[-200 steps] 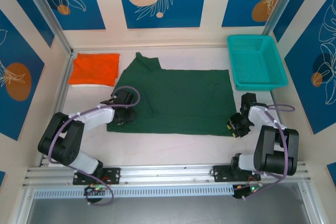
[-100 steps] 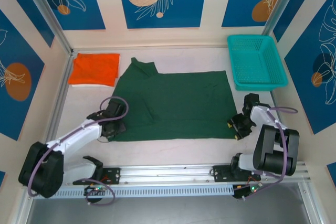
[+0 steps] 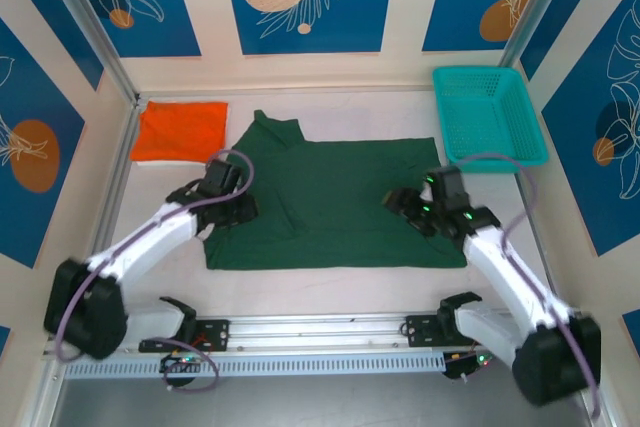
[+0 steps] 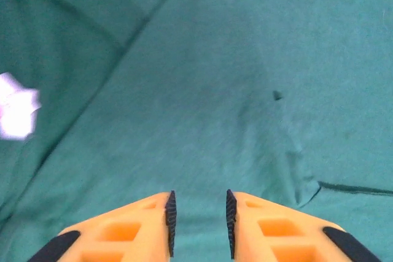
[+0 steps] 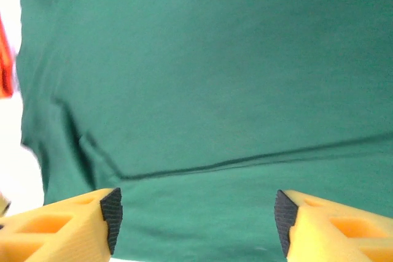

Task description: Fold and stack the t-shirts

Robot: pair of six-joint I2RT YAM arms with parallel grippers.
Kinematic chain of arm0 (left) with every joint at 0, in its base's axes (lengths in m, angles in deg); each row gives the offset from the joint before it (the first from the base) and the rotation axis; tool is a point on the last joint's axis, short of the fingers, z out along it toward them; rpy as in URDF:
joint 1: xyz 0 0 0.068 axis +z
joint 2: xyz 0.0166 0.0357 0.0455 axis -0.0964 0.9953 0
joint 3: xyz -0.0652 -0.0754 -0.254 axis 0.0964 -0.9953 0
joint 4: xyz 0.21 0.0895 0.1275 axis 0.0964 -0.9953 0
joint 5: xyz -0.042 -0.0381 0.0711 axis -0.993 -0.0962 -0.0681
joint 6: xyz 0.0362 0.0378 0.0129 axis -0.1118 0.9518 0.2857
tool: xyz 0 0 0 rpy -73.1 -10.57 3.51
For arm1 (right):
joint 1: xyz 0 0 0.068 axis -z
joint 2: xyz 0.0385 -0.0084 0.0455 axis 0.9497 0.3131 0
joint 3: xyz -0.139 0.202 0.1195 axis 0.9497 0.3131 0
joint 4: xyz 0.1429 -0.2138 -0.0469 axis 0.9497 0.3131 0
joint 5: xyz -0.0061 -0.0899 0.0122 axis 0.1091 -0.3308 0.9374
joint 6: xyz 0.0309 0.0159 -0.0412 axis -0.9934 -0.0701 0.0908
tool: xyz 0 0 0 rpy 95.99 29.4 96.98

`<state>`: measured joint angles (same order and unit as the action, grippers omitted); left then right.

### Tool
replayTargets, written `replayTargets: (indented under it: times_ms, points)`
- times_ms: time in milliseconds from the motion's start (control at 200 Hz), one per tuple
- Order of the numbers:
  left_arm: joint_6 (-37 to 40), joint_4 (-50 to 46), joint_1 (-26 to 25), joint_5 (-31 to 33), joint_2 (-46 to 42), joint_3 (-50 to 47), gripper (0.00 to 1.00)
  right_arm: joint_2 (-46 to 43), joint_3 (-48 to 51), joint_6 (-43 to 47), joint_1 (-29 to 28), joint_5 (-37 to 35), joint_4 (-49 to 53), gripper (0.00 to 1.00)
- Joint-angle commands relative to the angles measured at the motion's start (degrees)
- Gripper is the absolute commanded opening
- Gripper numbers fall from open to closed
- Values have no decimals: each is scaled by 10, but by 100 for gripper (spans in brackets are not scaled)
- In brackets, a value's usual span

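Observation:
The dark green t-shirt [image 3: 340, 197] lies spread flat in the middle of the table, its neck end toward the left. A fold line [image 5: 245, 161] crosses its cloth in the right wrist view. The orange t-shirt [image 3: 180, 132] rests folded at the back left. My left gripper [image 3: 235, 209] hovers over the green shirt's left part, open a little, with nothing between its fingers [image 4: 170, 222]. My right gripper [image 3: 402, 203] hangs above the shirt's right part, wide open and empty; green cloth [image 5: 202, 78] lies beneath its fingertips [image 5: 112, 219].
A teal mesh basket [image 3: 490, 117] stands at the back right, close to the green shirt's far right corner. Bare white table [image 3: 330, 287] runs along the front, between the shirt and the arm bases. Patterned walls enclose the table on three sides.
Both grippers have opened and left the green shirt's front corners. The right arm has swung left and back over the shirt. The left arm has moved slightly back over its left part.

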<state>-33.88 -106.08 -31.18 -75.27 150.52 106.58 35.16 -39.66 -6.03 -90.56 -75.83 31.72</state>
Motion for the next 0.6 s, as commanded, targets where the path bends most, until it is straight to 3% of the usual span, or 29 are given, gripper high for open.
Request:
replayTargets:
  times_ms: [0, 115, 265, 595]
  points:
    - [39, 35, -4, -50, 95, 76, 44, 146, -93, 43, -72, 15, -43, 61]
    - [64, -20, -12, -38, 209, 186, 48, 283, -193, 63, -110, 2, -29, 56]
    - [83, -71, -40, 12, 291, 263, 50, 370, -256, 58, -113, 26, -43, 54]
    - [95, -108, -80, 109, 318, 258, 45, 416, -262, 60, -111, 53, -80, 53]
